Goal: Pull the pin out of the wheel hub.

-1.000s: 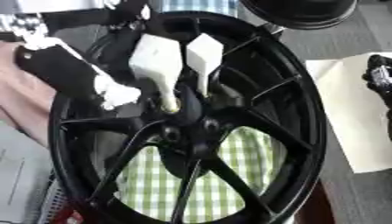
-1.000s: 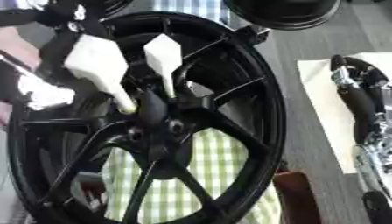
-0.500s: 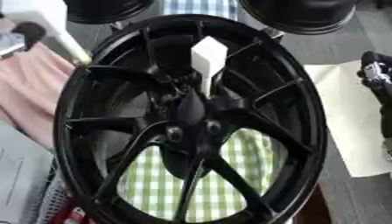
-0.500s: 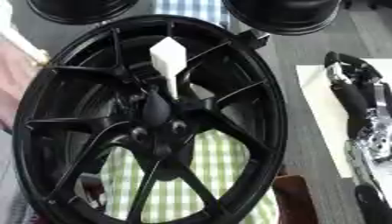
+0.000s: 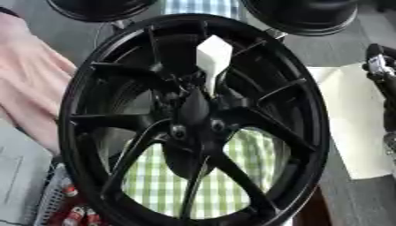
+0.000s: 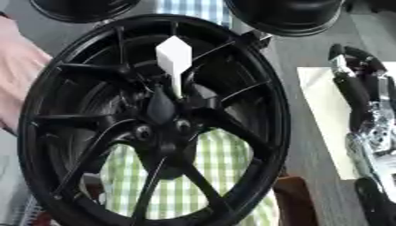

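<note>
A large black spoked wheel hub (image 5: 193,119) fills the middle of both views. One white pin (image 6: 174,59) with a block-shaped head stands in it just above the centre, its thin shaft running down between the spokes. No hand touches the pin or the hub. My right hand (image 6: 357,95), black with silver joints, lies at the right edge over a white sheet, fingers straight and roughly level, holding nothing. My left hand shows in neither view.
Two more black wheels (image 5: 100,9) (image 5: 309,15) stand at the back. A green checked cloth (image 5: 247,152) shows through the spokes. Pink fabric (image 5: 31,88) lies at the left, a white sheet (image 5: 352,128) at the right, and a basket with red items (image 5: 70,209) at the lower left.
A second white pin, held by my left hand a second ago, is gone from the hub. The left hand withdrew to the upper left and out of view. The other pin stays.
</note>
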Robot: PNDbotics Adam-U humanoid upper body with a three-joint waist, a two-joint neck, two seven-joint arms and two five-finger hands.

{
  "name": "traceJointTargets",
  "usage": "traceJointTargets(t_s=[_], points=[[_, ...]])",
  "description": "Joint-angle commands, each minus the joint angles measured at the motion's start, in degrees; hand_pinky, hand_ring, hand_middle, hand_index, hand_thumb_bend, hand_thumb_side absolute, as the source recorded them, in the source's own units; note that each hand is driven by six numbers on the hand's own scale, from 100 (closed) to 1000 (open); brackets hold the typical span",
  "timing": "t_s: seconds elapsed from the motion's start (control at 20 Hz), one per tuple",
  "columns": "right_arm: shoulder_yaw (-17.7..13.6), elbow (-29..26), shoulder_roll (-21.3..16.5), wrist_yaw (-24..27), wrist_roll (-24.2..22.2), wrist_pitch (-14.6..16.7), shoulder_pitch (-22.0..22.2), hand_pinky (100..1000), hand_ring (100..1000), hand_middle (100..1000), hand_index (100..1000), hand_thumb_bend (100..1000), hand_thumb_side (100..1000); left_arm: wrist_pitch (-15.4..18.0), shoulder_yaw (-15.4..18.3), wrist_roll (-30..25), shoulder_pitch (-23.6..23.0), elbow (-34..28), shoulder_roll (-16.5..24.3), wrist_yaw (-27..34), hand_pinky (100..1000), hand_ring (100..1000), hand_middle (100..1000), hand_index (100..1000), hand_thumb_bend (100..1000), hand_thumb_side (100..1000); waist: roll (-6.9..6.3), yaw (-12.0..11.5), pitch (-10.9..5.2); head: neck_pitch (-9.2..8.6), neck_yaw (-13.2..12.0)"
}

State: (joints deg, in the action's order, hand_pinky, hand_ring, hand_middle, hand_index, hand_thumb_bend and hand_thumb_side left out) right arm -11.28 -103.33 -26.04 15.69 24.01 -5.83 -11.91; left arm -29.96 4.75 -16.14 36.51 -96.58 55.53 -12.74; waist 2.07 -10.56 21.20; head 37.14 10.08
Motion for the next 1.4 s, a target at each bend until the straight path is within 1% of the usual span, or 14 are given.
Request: traceJointTargets(t_s=[0.05, 0.1, 0.2, 0.25, 0.3, 0.35, 0.4, 0.5, 0.65, 0.75, 0.9, 1.05, 1.25, 1.4], points=[[-0.56, -1.25, -1.5, -0.03, 0.12, 0.11, -0.89, 855, 735, 607, 764, 324, 442, 1.64, 6.09, 3.36, -2.95, 0.58, -0.33, 0.9, 763, 608, 529, 681, 163, 279, -0.22, 0.42, -1.18, -0.88, -0.32], [-0.45, -1.27, -1.49, 0.01, 0.03, 0.09, -1.11, 855, 735, 606, 764, 322, 440, 2.63, 7.78, 4.41, -4.66, 0.14, -1.09, 1.86, 802, 679, 615, 754, 200, 494, -0.21, 0.71, -1.03, -1.08, -0.57], [-0.22, -1.33, -1.49, 0.07, -0.17, 0.06, -1.53, 855, 735, 606, 764, 320, 441, 4.76, 9.32, 6.58, -8.2, -1.08, -2.58, 3.98, 839, 760, 739, 840, 347, 697, -0.21, 1.28, -0.86, -1.3, -1.22], [-0.1, -1.33, -1.48, 0.11, -0.28, 0.03, -1.66, 855, 735, 606, 764, 320, 441, 5.84, 9.47, 7.66, -9.95, -1.75, -3.18, 5.05, 842, 767, 751, 844, 367, 723, -0.2, 1.51, -0.85, -1.31, -1.51], [0.04, -1.33, -1.47, 0.14, -0.41, 0.0, -1.75, 855, 735, 606, 764, 320, 440, 6.95, 9.7, 8.78, -11.77, -2.33, -3.63, 6.16, 850, 781, 776, 856, 420, 774, -0.2, 1.73, -0.87, -1.29, -1.77], [0.17, -1.31, -1.45, 0.17, -0.53, -0.03, -1.81, 855, 735, 606, 764, 319, 442, 7.99, 10.07, 9.82, -13.46, -2.7, -3.87, 7.21, 852, 783, 780, 854, 433, 796, -0.21, 1.94, -0.91, -1.25, -1.98], [0.28, -1.29, -1.44, 0.19, -0.63, -0.07, -1.84, 855, 735, 606, 764, 320, 442, 8.99, 10.59, 10.82, -15.04, -2.92, -4.01, 8.2, 845, 774, 768, 841, 411, 798, -0.24, 2.13, -0.97, -1.2, -2.17], [0.4, -1.24, -1.41, 0.21, -0.74, -0.13, -1.87, 855, 735, 606, 764, 320, 442, 10.89, 11.87, 12.72, -16.68, -2.44, -4.26, 10.04, 817, 737, 711, 794, 304, 749, -0.29, 2.29, -1.06, -1.15, -2.32], [0.49, -1.21, -1.45, 0.19, -0.8, -0.17, -1.89, 855, 734, 606, 763, 321, 440, 13.7, 13.56, 15.53, -16.38, -0.95, -4.69, 12.8, 776, 654, 610, 718, 175, 647, -0.34, 2.27, -1.2, -1.06, -2.41], [0.53, -1.19, -1.47, 0.18, -0.82, -0.2, -1.9, 855, 734, 605, 763, 321, 440, 15.58, 14.17, 17.46, -15.75, -0.78, -5.34, 14.72, 759, 620, 577, 688, 137, 610, -0.35, 2.27, -1.28, -1.03, -2.48], [0.56, -1.23, -1.44, 0.16, -0.83, -0.23, -1.87, 855, 734, 605, 763, 320, 439, 17.84, 14.14, 20.61, -15.13, -2.06, -6.98, 17.87, 747, 597, 554, 666, 118, 614, -0.36, 2.39, -1.35, -0.95, -2.58], [0.64, -1.31, -1.37, 0.19, -0.9, -0.24, -1.99, 855, 733, 604, 762, 322, 435, 20.09, 12.46, 23.55, -14.99, -5.47, -9.71, 20.81, 745, 596, 553, 665, 123, 626, -0.38, 2.52, -1.4, -0.96, -2.85], [0.8, -1.47, -1.19, 0.23, -1.1, -0.21, -2.37, 855, 733, 604, 762, 320, 430, 21.82, 10.22, 27.59, -14.91, -10.99, -15.5, 24.85, 749, 611, 571, 677, 138, 634, -0.35, 2.72, -1.54, -1.25, -3.29], [1.01, -1.6, -1.07, 0.27, -1.35, -0.22, -2.8, 855, 733, 604, 761, 321, 422, 21.57, 9.45, 30.81, -15.57, -14.0, -20.69, 27.77, 749, 616, 577, 681, 155, 658, -0.22, 2.96, -1.58, -1.31, -3.45]])
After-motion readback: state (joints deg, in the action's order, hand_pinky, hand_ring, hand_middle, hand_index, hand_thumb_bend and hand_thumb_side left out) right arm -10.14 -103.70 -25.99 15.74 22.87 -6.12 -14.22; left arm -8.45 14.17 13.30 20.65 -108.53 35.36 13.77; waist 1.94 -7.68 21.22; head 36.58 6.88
